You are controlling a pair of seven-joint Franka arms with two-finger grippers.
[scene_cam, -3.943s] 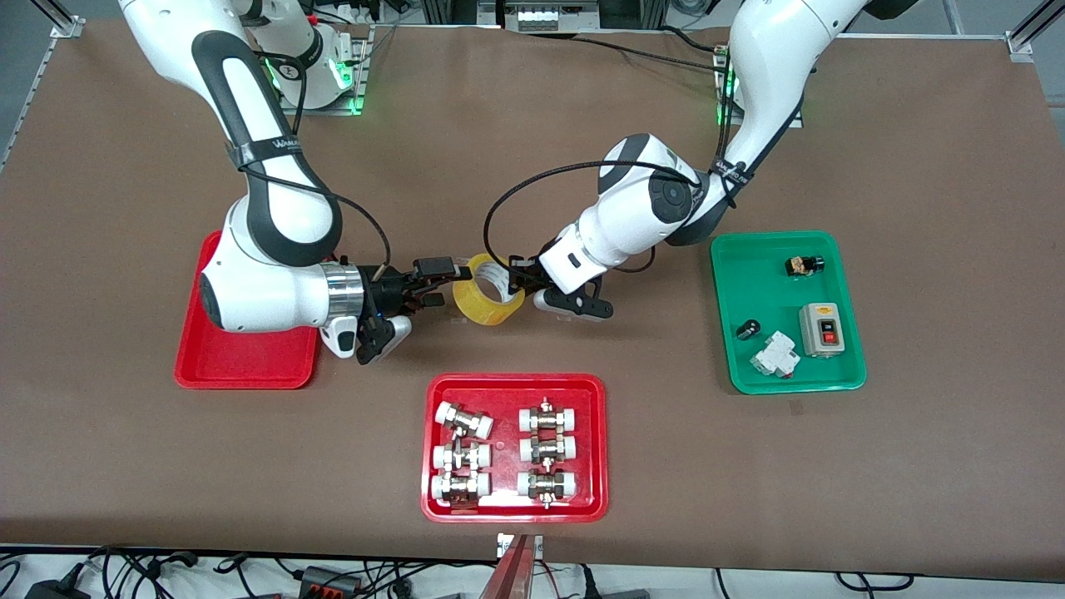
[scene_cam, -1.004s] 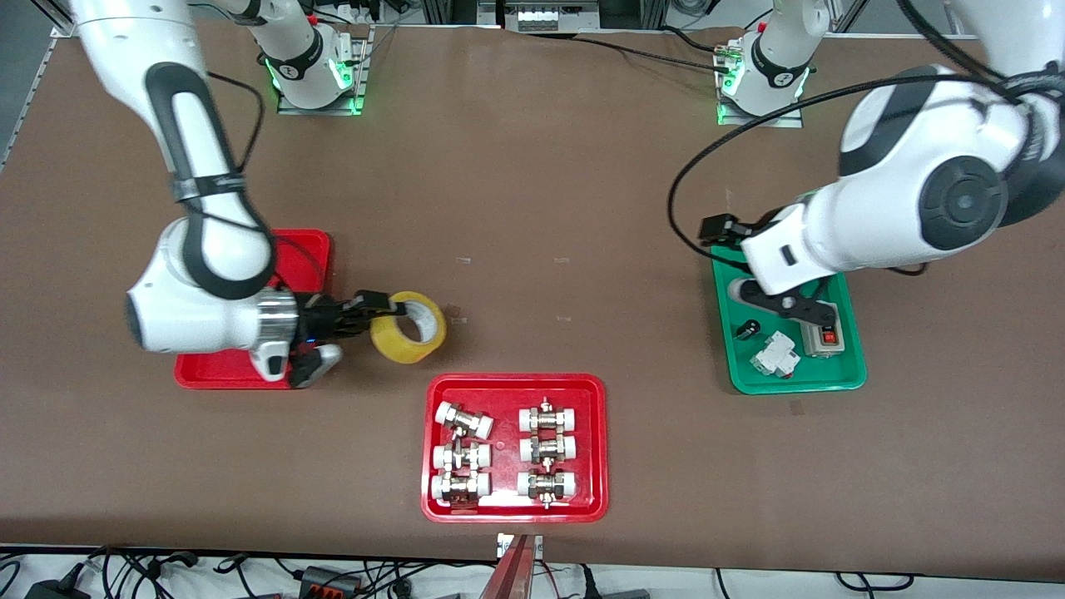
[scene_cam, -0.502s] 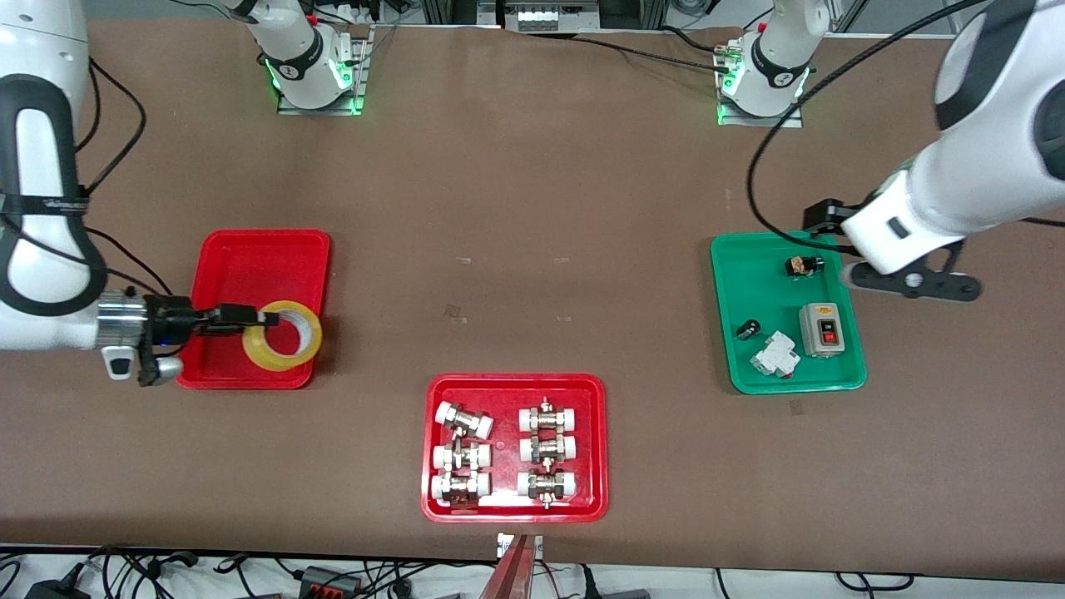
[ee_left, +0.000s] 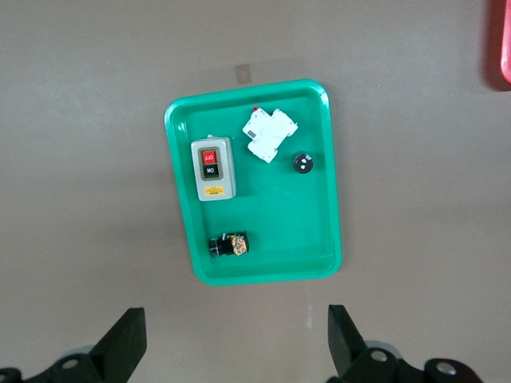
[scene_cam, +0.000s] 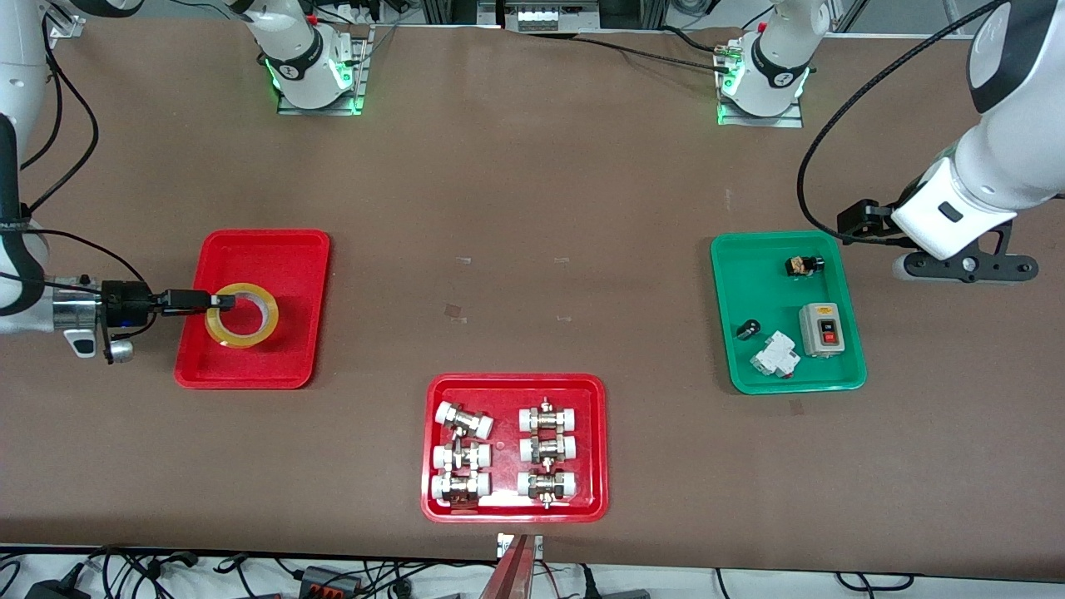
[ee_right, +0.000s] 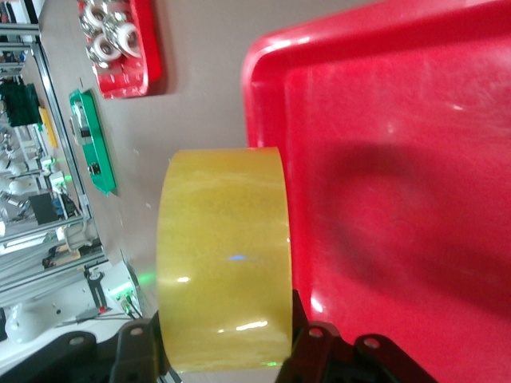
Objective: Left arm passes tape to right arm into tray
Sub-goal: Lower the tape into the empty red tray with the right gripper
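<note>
The yellow tape roll is pinched by my right gripper, which is shut on its band and holds it low over the plain red tray at the right arm's end of the table. In the right wrist view the tape fills the space between the fingers of the right gripper, with the tray beneath it. I cannot tell whether the roll touches the tray. My left gripper is open and empty, up over the bare table beside the green tray. The left wrist view shows its own gripper open.
A red tray with several white-capped metal fittings lies near the front edge at the middle. A green tray with a grey switch box and small parts lies toward the left arm's end; it also shows in the left wrist view.
The right arm took the tape from the left gripper at the table's middle and carried it over the plain red tray, lowering it. The left arm drew back past the green tray, open.
</note>
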